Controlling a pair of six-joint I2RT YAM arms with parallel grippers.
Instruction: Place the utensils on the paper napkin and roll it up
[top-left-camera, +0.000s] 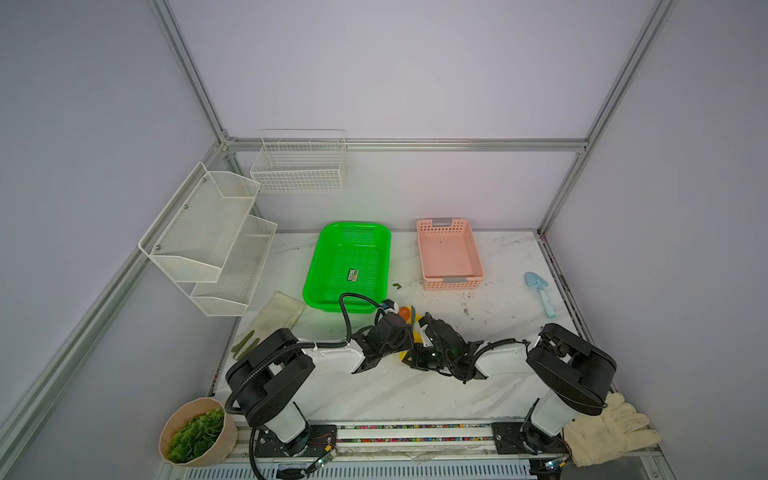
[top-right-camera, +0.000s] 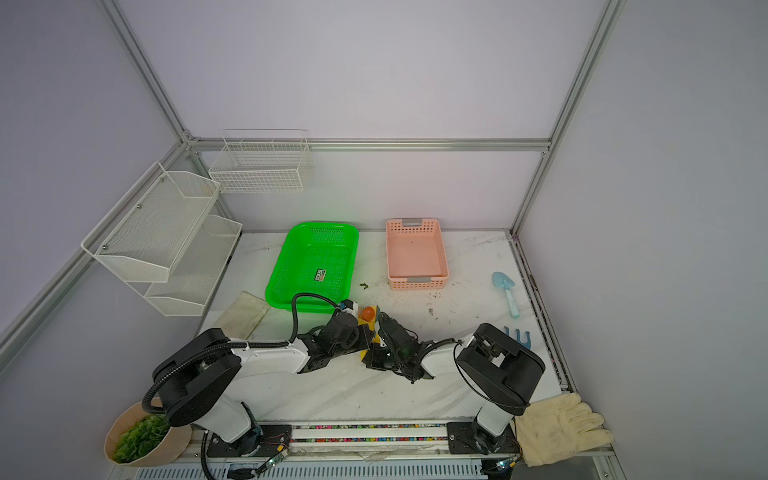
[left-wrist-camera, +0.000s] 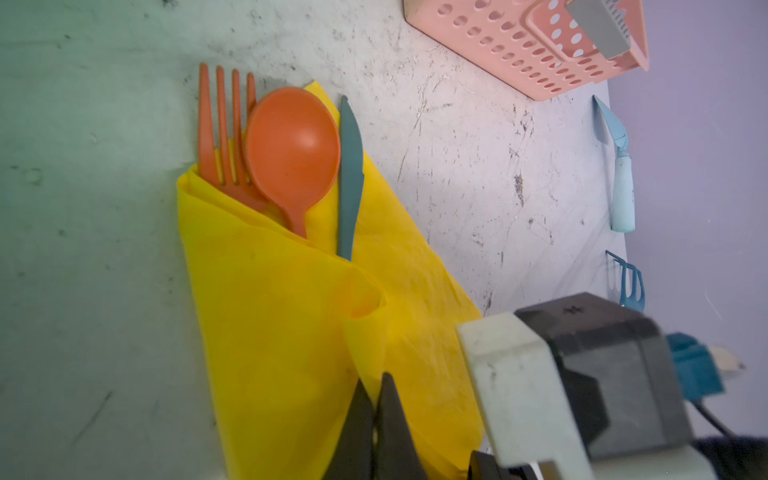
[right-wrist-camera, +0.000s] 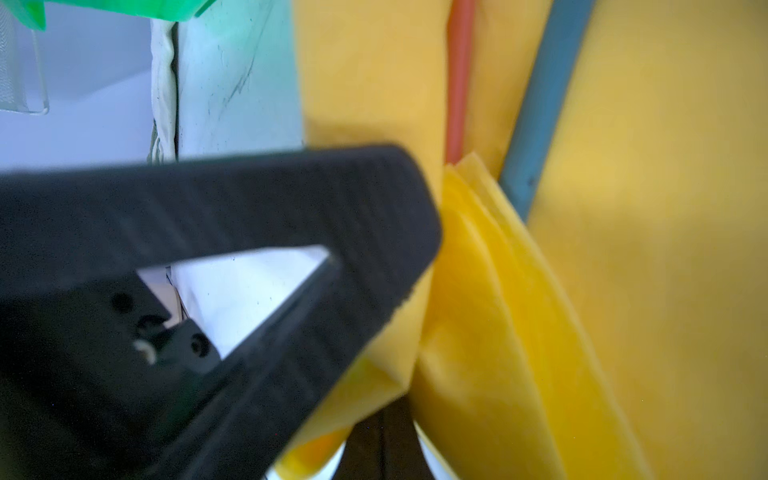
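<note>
Paper napkin, top views: the yellow paper napkin (top-left-camera: 404, 355) (top-right-camera: 364, 355) is lying on the table (top-left-camera: 415, 395), mostly hiding under the left arm (top-left-camera: 332, 357) and right arm (top-left-camera: 498, 359), which are meeting over it. The fingers themselves are not showing here.
Spoon, top views: the orange spoon (top-left-camera: 404, 312) is poking its bowl out just beyond both wrists.
Left wrist view, fingers: the left fingers (left-wrist-camera: 357, 432) are pressing together, closed, over the napkin's near end. Whether they are pinching paper I cannot tell.
Left wrist view, utensils: the fork (left-wrist-camera: 220, 124), spoon and teal knife (left-wrist-camera: 350, 178) are lying side by side ahead of the fingers. Their heads are sticking out past the far end and their handles are tucking under one folded flap, while the rest of the sheet is lying flat toward the right arm.
Right wrist view, fingers: the right fingers (right-wrist-camera: 249, 199) are sitting closed, tip to tip, against stacked napkin layers. No clear grip is showing.
Risk, flap: the loose fold is likely springing open if either pair of fingers lets go early.
Risk, knife: the knife is sitting at the flap's edge, so an uneven roll could be pushing it out.
Risk, paper: closed tips dragging across the thin sheet could be tearing it.
Risk, arms: the wrists are crowding each other, so a collision is possible.
</note>
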